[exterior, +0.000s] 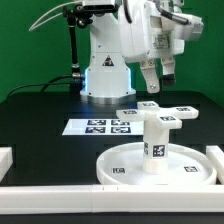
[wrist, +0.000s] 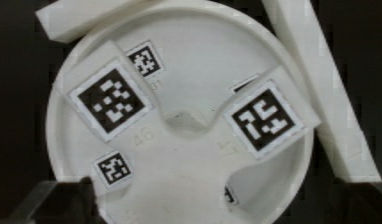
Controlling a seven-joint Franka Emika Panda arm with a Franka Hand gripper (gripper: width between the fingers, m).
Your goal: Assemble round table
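We see a white Panda arm (exterior: 120,40) w/ rounded, glossy shells; its wide conical base (exterior: 107,78) has a lit cyan-blue strip near the bottom. Black cables (exterior: 72,40) run beside it on the exterior view's left. The pincer (exterior: 158,78) is a white/grey block w/ dark fingertips (wrist: 60,198), blurry in the wrist view.
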